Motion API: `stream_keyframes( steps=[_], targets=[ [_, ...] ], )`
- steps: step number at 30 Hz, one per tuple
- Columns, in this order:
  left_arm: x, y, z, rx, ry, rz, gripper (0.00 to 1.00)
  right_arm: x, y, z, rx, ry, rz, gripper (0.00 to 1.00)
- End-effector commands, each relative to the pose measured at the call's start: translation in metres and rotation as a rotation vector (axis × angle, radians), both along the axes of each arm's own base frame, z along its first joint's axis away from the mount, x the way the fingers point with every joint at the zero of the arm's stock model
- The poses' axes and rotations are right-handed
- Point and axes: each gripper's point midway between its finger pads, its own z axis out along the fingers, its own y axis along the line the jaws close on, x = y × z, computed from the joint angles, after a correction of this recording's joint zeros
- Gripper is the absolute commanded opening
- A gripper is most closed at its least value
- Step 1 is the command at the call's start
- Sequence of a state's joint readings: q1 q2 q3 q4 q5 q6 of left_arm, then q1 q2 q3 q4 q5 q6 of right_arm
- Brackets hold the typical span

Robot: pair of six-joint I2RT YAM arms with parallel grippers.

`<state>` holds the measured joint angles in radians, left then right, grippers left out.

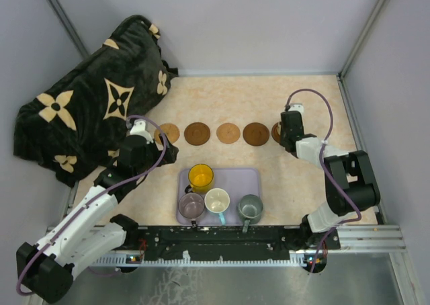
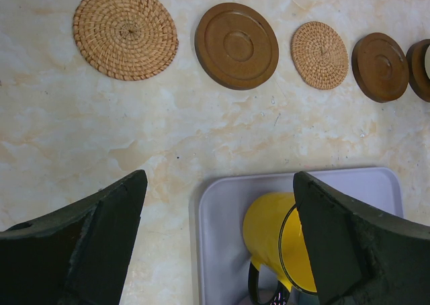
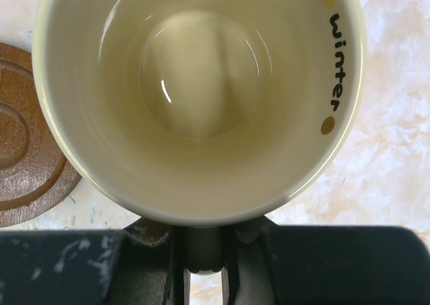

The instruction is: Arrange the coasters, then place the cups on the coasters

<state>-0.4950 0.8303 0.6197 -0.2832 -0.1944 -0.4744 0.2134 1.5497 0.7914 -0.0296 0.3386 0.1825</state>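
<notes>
Several round coasters lie in a row: a woven one (image 2: pixel 125 31), a wooden one (image 2: pixel 236 45), a woven one (image 2: pixel 320 54), a wooden one (image 2: pixel 381 66), and one at the right end (image 2: pixel 418 70) that my right gripper partly covers. My right gripper (image 1: pixel 290 133) (image 3: pixel 203 251) is shut on the handle of the cream cup (image 3: pixel 201 97), over that end coaster; I cannot tell if the cup rests on it. On the lavender tray (image 1: pixel 252 177) stand the yellow cup (image 1: pixel 200 177) (image 2: pixel 275 241), mauve cup (image 1: pixel 191 204), white cup (image 1: pixel 217 201) and grey-green cup (image 1: pixel 250 206). My left gripper (image 1: pixel 165 152) (image 2: pixel 218 184) is open above the table near the tray's back left corner.
A black blanket with beige flowers (image 1: pixel 87 110) is heaped at the back left. Grey walls close in the table at the back and on both sides. The arms' mounting rail (image 1: pixel 222 241) runs along the near edge, just in front of the tray.
</notes>
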Motion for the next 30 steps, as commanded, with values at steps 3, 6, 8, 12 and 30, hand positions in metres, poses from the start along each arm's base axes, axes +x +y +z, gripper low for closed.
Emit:
stream_keyframes(
  steps=[3,6,8,12,30],
  targets=[
    [0.0000,0.0016,0.0004,-0.006,-0.013,0.012,0.96,0.0271,-0.0001,0.0238,0.013,-0.131,-0.019,0.00],
    [-0.0003,0.0017,-0.0005,-0.006,-0.011,0.012,0.96,0.0272,0.0006,0.0236,0.015,-0.130,-0.016,0.00],
    [-0.0003,0.0016,-0.0014,-0.006,-0.010,0.012,0.96,0.0273,0.0010,0.0241,0.017,-0.131,-0.014,0.00],
    [-0.0001,0.0014,-0.0020,-0.005,-0.008,0.011,0.96,0.0270,0.0015,0.0235,0.019,-0.129,-0.011,0.00],
    [-0.0001,0.0010,-0.0043,-0.005,-0.006,0.010,0.96,0.0277,0.0064,0.0239,0.037,-0.122,0.008,0.00]
  ],
)
